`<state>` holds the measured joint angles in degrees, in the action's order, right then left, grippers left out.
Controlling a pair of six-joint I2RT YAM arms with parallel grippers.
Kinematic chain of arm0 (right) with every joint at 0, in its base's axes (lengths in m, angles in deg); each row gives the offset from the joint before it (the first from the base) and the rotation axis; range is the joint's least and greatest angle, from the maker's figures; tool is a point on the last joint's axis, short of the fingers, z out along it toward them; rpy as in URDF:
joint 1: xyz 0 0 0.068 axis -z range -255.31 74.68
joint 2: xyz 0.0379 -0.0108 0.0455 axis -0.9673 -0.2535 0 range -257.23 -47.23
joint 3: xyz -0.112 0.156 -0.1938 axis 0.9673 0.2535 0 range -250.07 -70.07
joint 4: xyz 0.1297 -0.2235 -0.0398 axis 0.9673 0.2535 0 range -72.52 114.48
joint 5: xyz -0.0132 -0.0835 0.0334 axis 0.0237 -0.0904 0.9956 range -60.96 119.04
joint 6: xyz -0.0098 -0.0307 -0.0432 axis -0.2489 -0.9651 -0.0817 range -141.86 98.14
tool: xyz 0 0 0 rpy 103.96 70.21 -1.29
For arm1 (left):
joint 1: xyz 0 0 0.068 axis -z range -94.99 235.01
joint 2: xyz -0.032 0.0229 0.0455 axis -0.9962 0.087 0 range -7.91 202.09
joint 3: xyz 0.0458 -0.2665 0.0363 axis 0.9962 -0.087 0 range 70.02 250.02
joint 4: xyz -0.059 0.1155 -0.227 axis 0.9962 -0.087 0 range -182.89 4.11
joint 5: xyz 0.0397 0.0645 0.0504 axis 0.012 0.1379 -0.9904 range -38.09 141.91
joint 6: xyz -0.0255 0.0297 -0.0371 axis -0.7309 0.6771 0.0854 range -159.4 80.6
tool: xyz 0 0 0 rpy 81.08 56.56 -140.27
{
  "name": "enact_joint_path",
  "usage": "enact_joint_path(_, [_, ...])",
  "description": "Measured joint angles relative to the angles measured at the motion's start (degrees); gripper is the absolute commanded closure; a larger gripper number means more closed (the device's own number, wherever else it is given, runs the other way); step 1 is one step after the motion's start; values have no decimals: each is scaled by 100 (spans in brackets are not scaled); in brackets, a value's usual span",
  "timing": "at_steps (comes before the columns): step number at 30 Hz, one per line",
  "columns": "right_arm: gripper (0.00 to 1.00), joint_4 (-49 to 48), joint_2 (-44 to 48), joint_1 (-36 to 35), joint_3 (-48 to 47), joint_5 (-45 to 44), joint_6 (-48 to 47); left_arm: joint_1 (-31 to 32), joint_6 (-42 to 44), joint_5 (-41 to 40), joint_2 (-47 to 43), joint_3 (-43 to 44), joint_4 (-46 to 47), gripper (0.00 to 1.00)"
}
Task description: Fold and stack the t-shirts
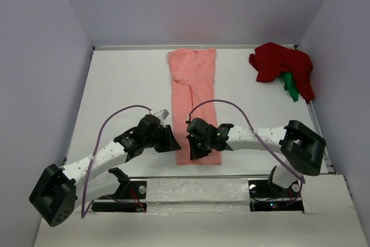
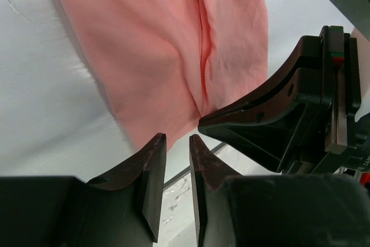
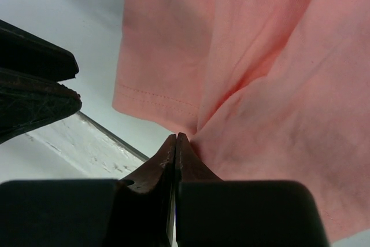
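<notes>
Across the white table (image 1: 115,85): we see a salmon-pink soft cloth t-shirt (image 1: 193,85) lying as a long folded strip down the middle, its near hem by the arms.
Far right corner: a crumpled dark red t-shirt (image 1: 280,62) is heaped over a bright green t-shirt (image 1: 291,88).
Handling: we judge the cloth light and limp, and best taken at the near hem corners.
Right gripper (image 3: 175,137): jaws are pressed together at the hem. Whether cloth is caught, we cannot tell.
Left gripper (image 2: 177,140): jaws are narrowly parted and empty, just off the hem's left corner.
</notes>
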<state>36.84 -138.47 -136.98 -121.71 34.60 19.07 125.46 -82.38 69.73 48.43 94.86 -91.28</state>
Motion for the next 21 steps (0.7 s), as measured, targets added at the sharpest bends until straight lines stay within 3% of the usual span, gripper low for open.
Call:
enact_joint_path(1, [89, 24, 0, -37, -7, -90, -2, 9, 0, 7, 0, 0, 0, 66])
enact_joint_path(2, [89, 26, 0, -70, -11, -122, -4, 44, 0, 11, 0, 0, 0, 66])
enact_joint_path(5, [76, 256, 2, -155, -142, -380, -13, 190, 0, 11, 44, 28, -11, 66])
enact_joint_path(21, [74, 1134, 977, -219, -299, -1419, 4, 1832, -507, -973, 1379, 531, -420, 67])
